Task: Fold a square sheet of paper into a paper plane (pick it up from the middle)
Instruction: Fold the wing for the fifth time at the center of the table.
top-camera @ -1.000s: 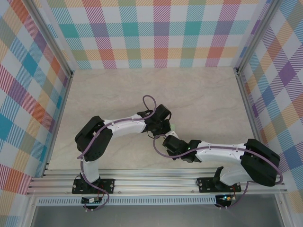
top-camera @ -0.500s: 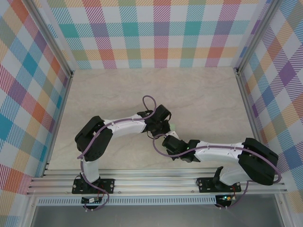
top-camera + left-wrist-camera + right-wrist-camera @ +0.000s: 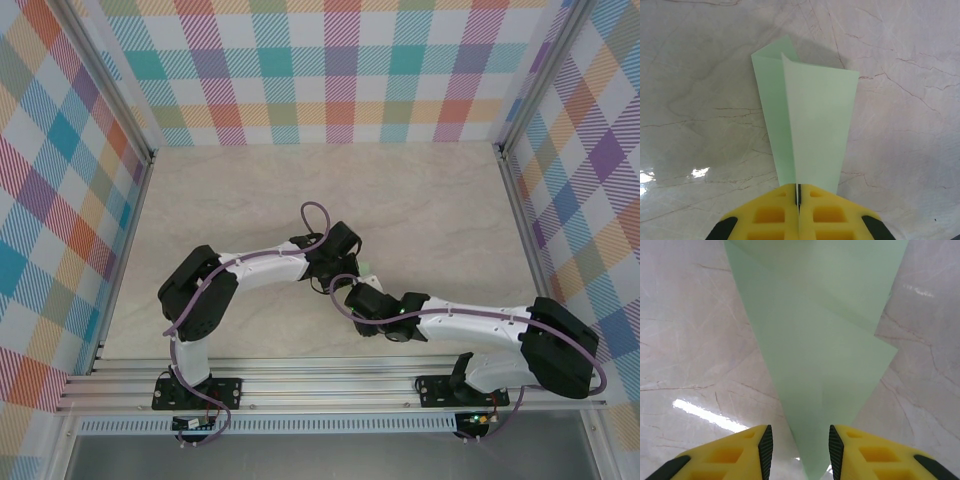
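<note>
- While the left arm [image 3: 260,268] and the right arm [image 3: 470,320] bend toward each other over the middle of the pale marbled worktop [image 3: 420,200] in the overhead view, their wrists come close together. A small sliver of the mint-green paper plane [image 3: 368,265] peeks out just beside the left wrist. From up here I cannot tell how either claw stands.
- From the left wrist, the left claw [image 3: 798,190] is clenched: its two yellow fingers [image 3: 770,215] press flat together with the narrow end of the paper plane [image 3: 810,125] pinched in the seam. The paper fans out away from the claw, with a wide pale panel on the right and a narrower, darker green flap folded behind it on the left. It throws a soft shadow on the worktop [image 3: 910,100] beyond it.
- From the right wrist, the right claw [image 3: 800,440] is released, its yellow fingers [image 3: 725,457] with black pads standing apart. The pointed tip of the paper plane [image 3: 815,365] reaches into the gap between them and is not clamped. Its edge runs close by the right-hand finger, and I cannot tell whether it brushes it.
</note>
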`<state>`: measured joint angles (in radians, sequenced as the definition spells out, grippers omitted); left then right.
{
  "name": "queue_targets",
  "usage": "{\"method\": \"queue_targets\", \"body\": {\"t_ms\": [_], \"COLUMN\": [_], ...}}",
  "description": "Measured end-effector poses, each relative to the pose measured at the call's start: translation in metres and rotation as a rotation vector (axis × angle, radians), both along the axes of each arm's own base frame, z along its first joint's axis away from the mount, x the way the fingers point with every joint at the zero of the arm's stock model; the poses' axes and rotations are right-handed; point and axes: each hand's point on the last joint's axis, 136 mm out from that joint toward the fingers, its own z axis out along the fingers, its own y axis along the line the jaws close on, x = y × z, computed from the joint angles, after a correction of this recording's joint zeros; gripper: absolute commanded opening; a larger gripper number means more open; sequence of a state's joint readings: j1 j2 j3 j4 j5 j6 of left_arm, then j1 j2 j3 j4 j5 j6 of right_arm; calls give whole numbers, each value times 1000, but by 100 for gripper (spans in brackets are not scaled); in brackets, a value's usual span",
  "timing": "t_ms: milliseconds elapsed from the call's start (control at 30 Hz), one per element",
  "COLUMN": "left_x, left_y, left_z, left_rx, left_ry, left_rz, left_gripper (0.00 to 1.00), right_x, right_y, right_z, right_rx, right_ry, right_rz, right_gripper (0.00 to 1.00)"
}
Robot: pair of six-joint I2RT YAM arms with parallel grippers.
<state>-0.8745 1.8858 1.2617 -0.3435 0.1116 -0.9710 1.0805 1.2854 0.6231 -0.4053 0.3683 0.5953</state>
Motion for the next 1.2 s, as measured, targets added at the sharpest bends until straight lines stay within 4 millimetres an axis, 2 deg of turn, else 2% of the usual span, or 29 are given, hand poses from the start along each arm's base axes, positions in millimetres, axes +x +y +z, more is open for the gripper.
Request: {"method": "queue_targets", "body": {"t_ms": [33, 233, 333, 600, 767, 1000, 1200], "left_x": [0, 0, 0, 0, 0, -1, -1], "left_y": [0, 0, 0, 0, 0, 1, 1], "left_z": [0, 0, 0, 0, 0, 0, -1], "left_rx": [0, 2, 2, 2, 2, 2, 5], "left_ry": [1, 2, 2, 2, 2, 2, 4], "left_rz": [0, 0, 0, 0, 0, 0, 0], "left_gripper": [4, 4, 4, 3, 2, 2, 2], "right_x": [-2, -7, -7, -10, -11, -11, -7], "right_y": [0, 2, 2, -2, -4, -7, -5], "right_z": [-1, -3, -4, -22, -27, -25, -10], "right_rx": [4, 32, 35, -16, -36, -48, -22], "right_ry": [12, 51, 59, 94, 104, 100, 74], "right_rz": [-2, -36, -46, -53, -54, -67, -72], "right_gripper": [32, 33, 30, 25, 18, 30, 31]}}
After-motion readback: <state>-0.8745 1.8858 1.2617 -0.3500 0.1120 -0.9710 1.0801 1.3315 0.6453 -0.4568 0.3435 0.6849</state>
